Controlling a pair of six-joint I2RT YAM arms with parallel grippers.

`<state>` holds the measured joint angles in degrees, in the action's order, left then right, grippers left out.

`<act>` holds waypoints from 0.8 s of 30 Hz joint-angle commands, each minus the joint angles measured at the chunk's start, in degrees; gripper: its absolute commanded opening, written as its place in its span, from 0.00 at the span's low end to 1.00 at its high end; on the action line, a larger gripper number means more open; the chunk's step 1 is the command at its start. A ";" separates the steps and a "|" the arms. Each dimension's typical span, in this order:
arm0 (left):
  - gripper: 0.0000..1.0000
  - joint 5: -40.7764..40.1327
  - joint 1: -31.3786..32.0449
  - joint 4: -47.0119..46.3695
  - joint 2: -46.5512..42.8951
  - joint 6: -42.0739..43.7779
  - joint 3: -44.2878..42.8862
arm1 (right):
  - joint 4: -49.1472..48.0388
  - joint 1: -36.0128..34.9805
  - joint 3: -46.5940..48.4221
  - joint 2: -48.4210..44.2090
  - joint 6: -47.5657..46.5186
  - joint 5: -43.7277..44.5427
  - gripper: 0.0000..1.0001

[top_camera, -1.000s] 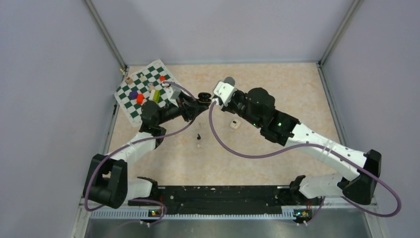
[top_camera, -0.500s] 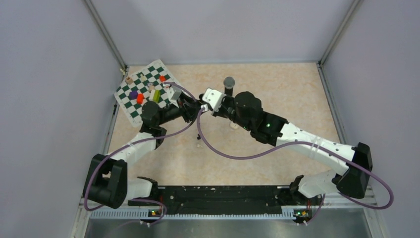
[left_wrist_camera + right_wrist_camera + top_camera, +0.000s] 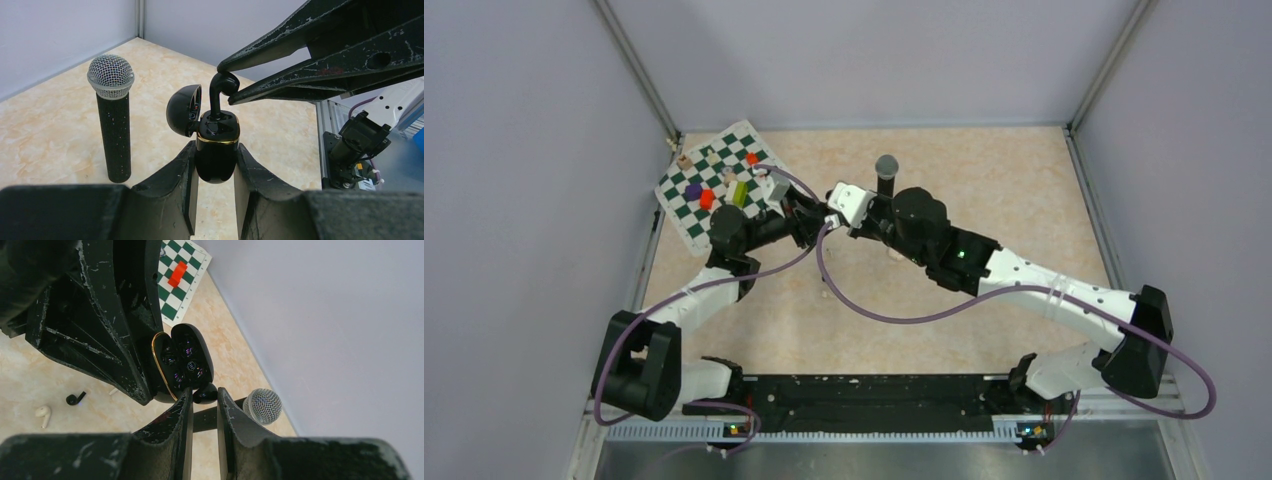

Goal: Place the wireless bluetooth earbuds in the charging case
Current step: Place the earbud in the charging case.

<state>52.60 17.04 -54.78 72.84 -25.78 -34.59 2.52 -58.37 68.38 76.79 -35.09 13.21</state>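
Pinching a black earbud (image 3: pixel 216 100), the fingers of your right gripper (image 3: pixel 204 395) hold its stem down in the open charging case (image 3: pixel 217 137), which your left gripper (image 3: pixel 215 160) clamps between its fingers above the beige marbled table (image 3: pixel 984 170), near a microphone (image 3: pixel 114 125), lilac walls (image 3: pixel 874 60) around.

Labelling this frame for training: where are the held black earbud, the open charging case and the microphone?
black earbud (image 3: pixel 224 83), left wrist view, its rounded head.
charging case (image 3: pixel 216 151), left wrist view, its lower body.
microphone (image 3: pixel 110 75), left wrist view, its mesh head.
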 commanded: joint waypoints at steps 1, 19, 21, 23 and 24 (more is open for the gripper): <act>0.00 -0.06 0.30 -4.10 -2.43 -1.65 0.03 | -2.04 -1.30 1.86 0.72 -0.50 0.45 0.13; 0.00 1.11 0.28 -9.18 -3.14 -2.92 1.77 | -1.79 -1.91 1.94 2.17 1.32 1.88 0.13; 0.00 1.50 0.31 -9.69 -3.35 -2.55 2.03 | -1.92 -1.88 2.07 2.30 1.43 2.19 0.13; 0.00 1.73 0.32 -9.81 -3.64 -1.75 2.24 | -1.50 -1.90 2.34 2.39 1.58 2.08 0.15; 0.00 1.83 0.28 -9.82 -3.81 -1.32 2.46 | -1.14 -1.89 2.56 2.35 1.72 1.96 0.16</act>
<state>51.53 16.75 -57.08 72.38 -27.94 -32.32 1.72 -59.40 68.38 78.15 -34.74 15.03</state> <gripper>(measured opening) 0.325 0.190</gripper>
